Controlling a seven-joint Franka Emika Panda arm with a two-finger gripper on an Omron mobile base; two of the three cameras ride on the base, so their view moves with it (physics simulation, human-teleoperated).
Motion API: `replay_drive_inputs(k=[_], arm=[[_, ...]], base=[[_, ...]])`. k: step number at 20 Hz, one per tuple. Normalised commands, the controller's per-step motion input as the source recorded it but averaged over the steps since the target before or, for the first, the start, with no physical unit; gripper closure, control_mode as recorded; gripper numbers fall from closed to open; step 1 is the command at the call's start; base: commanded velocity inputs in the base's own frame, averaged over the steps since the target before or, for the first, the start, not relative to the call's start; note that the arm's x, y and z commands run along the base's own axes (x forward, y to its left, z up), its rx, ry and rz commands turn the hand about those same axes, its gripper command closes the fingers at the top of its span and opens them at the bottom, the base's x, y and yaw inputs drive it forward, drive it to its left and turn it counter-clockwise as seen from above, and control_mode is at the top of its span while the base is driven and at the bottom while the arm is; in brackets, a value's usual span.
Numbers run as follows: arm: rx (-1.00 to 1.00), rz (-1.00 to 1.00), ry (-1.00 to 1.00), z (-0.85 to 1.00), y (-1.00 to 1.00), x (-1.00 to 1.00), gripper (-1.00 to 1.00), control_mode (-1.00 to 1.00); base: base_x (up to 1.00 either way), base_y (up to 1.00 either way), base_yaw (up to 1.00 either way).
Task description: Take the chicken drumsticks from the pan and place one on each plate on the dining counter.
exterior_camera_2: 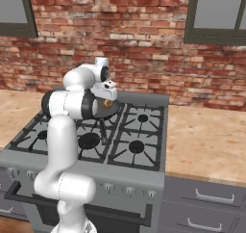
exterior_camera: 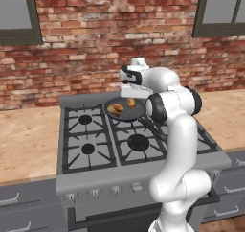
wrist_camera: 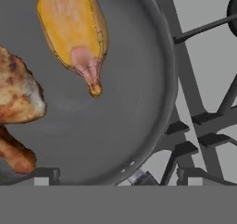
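Stove (exterior_camera: pixel 95 145) with the pan (exterior_camera: pixel 125 109) on its rear burner, carrying 2 chicken drumsticks (exterior_camera: pixel 115 110), 1 yellow (wrist_camera: pixel 74 31) and 1 browned (wrist_camera: pixel 16 102), lying apart. The claw (exterior_camera: pixel 128 88) hangs above the pan, jaws spread wide, holding nothing.

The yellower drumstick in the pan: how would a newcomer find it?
Start at the grey stove against the brick wall; its rear burner holds a dark pan. Of two drumsticks inside, this one is smooth and yellow-orange; its neighbour is mottled and browner.
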Motion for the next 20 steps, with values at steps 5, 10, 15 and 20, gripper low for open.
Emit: replay_drive_inputs(k=[5, 10, 15, 20], arm=[[-0.01, 0.05, -0.17, -0.16, 0.00, 0.11, -1.00, -1.00], [0.00, 0.07, -0.11, -0.14, 0.00, 0.17, -1.00, -1.00], [0.00, 0.07, -0.01, -0.09, 0.00, 0.26, -1.00, -1.00], [0.00, 0.06, 0.00, -0.07, 0.00, 0.28, -1.00, -1.00]], base=[[0.00, 0.00, 0.00], [0.00, 0.00, 0.00], [0.00, 0.00, 0.00], [0.00, 0.00, 0.00]])
